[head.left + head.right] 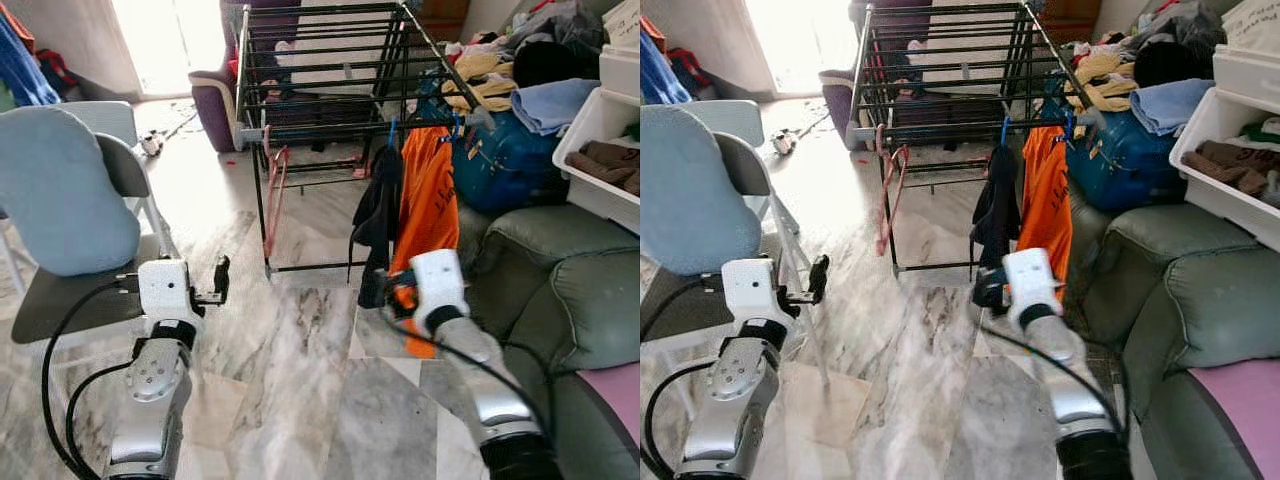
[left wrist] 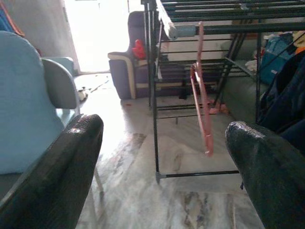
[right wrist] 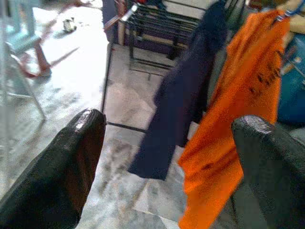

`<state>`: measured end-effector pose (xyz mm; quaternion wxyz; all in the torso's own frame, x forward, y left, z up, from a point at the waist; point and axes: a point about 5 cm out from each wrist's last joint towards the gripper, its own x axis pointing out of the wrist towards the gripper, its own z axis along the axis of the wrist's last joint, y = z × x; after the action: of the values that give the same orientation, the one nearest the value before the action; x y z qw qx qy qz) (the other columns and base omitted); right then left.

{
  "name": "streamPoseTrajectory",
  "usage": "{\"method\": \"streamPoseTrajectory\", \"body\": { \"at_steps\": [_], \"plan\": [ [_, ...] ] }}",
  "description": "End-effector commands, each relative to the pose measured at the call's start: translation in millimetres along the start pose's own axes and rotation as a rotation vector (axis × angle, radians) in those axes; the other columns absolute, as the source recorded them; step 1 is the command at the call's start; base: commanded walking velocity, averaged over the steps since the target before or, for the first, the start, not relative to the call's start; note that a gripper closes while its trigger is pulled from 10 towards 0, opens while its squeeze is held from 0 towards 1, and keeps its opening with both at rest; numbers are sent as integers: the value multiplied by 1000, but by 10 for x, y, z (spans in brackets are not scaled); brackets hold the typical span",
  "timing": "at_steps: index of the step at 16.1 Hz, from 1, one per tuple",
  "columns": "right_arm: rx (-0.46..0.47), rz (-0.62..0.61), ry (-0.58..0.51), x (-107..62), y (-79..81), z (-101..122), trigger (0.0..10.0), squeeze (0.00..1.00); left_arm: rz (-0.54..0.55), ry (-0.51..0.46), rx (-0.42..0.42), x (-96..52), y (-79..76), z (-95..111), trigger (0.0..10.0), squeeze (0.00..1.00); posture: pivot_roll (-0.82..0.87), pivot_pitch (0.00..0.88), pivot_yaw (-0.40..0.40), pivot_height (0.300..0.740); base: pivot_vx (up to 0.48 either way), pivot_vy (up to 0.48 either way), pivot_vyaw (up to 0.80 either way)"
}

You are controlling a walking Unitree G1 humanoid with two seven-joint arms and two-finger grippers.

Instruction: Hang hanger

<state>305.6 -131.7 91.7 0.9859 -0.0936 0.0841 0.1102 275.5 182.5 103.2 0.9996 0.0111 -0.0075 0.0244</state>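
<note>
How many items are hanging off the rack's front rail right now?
3: a pink hanger near its left end, a dark garment and an orange shirt toward the right. Others may be hidden.

Black drying rack (image 1: 330, 60) at twelve o'clock; pink hanger (image 1: 272, 195), dark navy garment (image 1: 378, 215), orange shirt (image 1: 428, 195). Grey-veined marble floor (image 1: 290, 350). Green sofa (image 1: 570, 290) at three o'clock; pale blue cushion (image 1: 55, 190) at nine.

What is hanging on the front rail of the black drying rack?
On the drying rack, the front rail carries a pink hanger with nothing on it, a dark garment and an orange shirt. The clothes cover their own hangers except the blue hooks.
</note>
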Motion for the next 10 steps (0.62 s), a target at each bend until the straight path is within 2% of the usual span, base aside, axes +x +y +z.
{"method": "streamPoseTrajectory", "body": {
  "at_steps": [1, 4, 7, 10],
  "plan": [
    [24, 46, -14, 9, 60, 45, 10000, 0, 5, -3, 15, 29, 30, 19, 10000, 0, -43, 0, 25, 740, 0, 0, 0],
    [11, 118, 8, -8, 136, 30, 10000, 0, 35, 18, 23, 28, 44, -16, 10000, 0, -42, 0, 22, 740, 0, 0, 0],
    [18, 137, -13, 7, 147, 84, 10000, 0, 21, 30, 2, 22, 6, -33, 10000, 0, -38, 0, 16, 740, 0, 0, 800],
    [24, 141, -13, 1, 145, 84, 10000, 0, 44, 34, 30, 10, 23, -51, 10000, 0, -37, 0, 15, 740, 0, 0, 800]
  ]
}}
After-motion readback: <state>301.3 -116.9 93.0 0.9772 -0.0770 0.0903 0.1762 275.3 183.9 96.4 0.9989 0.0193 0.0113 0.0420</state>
